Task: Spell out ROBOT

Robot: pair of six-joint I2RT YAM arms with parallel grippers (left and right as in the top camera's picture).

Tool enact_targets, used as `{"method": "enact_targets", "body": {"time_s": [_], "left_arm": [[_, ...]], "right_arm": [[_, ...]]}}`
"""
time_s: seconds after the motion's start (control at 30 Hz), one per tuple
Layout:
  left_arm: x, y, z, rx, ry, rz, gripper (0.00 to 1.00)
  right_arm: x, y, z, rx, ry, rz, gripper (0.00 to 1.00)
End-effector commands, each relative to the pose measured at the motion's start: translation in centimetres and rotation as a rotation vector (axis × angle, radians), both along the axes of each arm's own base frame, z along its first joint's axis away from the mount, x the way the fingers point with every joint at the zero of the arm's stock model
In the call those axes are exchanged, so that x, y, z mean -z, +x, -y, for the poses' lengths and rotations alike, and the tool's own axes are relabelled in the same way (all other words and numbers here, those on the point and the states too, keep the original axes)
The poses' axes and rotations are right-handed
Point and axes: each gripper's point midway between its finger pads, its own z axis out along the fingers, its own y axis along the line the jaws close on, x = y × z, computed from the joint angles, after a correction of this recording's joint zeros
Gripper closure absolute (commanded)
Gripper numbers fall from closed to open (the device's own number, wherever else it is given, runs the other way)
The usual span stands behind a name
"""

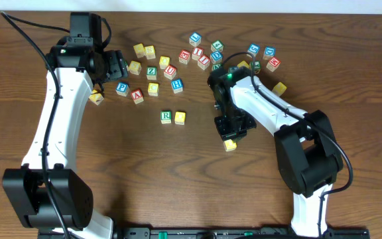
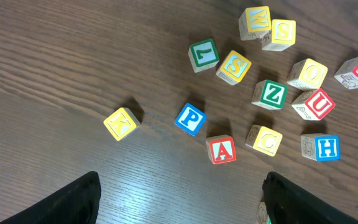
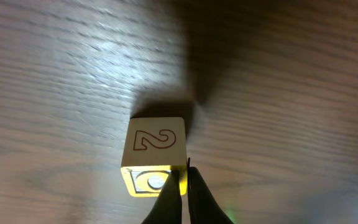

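A green R block [image 1: 166,117] and a yellow O block [image 1: 180,117] sit side by side at mid-table. My right gripper [image 1: 231,135] is shut, its two fingers [image 3: 186,186] pressed together against the near right corner of a yellow block [image 3: 156,144]. That block shows a ring on top and a 2 on its side, and it lies on the table [image 1: 229,144]. My left gripper [image 1: 115,66] is open and empty above the left part of the block pile. Its fingers [image 2: 179,202] show at the bottom corners of the left wrist view.
Loose letter blocks lie scattered at the back: yellow K [image 2: 121,122], blue P [image 2: 191,118], red A [image 2: 221,149], yellow C [image 2: 265,139], blue H [image 2: 322,147], green Z [image 2: 270,94], red U [image 2: 316,103]. More blocks cluster at the back right [image 1: 204,56].
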Motion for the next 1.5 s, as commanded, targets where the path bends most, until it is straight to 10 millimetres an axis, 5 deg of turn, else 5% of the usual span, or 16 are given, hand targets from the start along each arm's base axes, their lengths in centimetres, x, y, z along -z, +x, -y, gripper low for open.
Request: {"method": "enact_targets", "body": {"time_s": [0.0,0.2,0.77,0.83,1.03,1.47], "left_arm": [[0.4,0.0,0.1,0.006,0.004,-0.013,0.17],[0.4,0.0,0.1,0.006,0.004,-0.013,0.18],[0.4,0.0,0.0,0.005,0.004,-0.013,0.18],[0.4,0.0,0.1,0.006,0.004,-0.013,0.18],[0.4,0.0,0.1,0.006,0.004,-0.013,0.18],[0.4,0.1,0.1,0.006,0.004,-0.009,0.17]], "right_arm": [[-0.2,0.8,-1.0,0.014,0.058,0.034,0.99],[0.5,2.3,-1.7,0.070,0.072,0.091,0.99],[2.8,3.9,4.3,0.166,-0.006,0.109,0.95],[2.9,4.3,3.9,0.172,0.021,0.118,0.96],[2.8,5.6,-2.4,0.054,0.249,0.182,0.96],[-0.4,7.4,-4.5,0.059,0.350,0.220,0.99]]}}
